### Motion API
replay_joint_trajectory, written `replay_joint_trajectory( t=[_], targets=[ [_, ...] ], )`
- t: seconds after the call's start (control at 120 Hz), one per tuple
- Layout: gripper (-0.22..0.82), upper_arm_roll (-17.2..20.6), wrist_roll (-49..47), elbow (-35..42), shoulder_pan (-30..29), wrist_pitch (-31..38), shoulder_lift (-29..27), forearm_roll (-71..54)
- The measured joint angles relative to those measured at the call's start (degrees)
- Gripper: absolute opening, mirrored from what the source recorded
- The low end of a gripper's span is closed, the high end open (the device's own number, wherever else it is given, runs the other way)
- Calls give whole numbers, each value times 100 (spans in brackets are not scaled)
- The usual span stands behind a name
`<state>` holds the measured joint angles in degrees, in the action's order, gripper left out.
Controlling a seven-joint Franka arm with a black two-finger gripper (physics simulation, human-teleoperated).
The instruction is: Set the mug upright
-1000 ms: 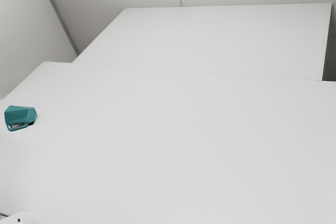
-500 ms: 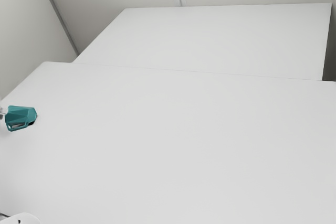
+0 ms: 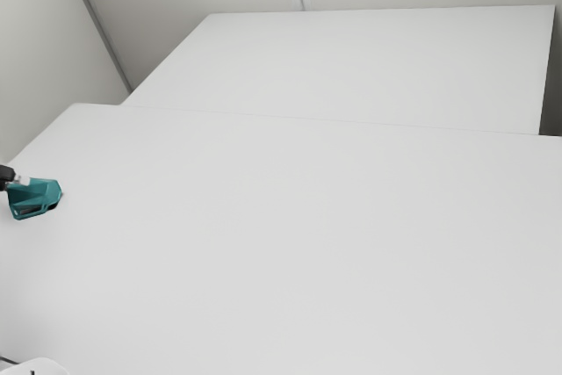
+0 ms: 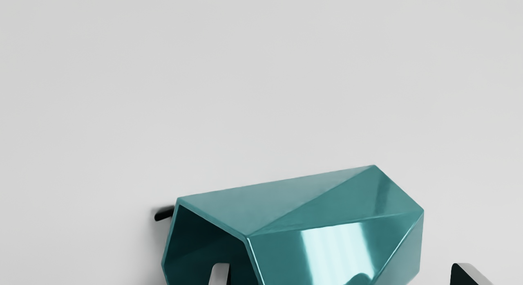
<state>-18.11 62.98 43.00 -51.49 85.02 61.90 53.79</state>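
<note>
1. Mug (image 4: 310,219) is lying on its side on table (image 3: 307,243), exterior view's left.
2. Gripper (image 4: 344,273) is reaching around mug, fingers standing apart.
3. Upright pose is lacking; gripping, righting likely remaining.

A white table (image 3: 307,252) spans the lower frame of the exterior view. Beyond it, another flat white surface (image 3: 360,68) reaches toward the upper right. Pale wall panels (image 3: 53,59) stand upper left, edged by a grey strip (image 3: 98,28).
</note>
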Motion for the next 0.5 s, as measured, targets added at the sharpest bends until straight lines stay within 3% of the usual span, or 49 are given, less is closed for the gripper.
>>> replay_joint_trajectory(
  t=[0.2, 0.5],
  targets=[
    [56, 23, -10, 42, 44, 43, 27, 34],
    [35, 36, -24, 60, 94, 54, 15, 59]
  ],
)
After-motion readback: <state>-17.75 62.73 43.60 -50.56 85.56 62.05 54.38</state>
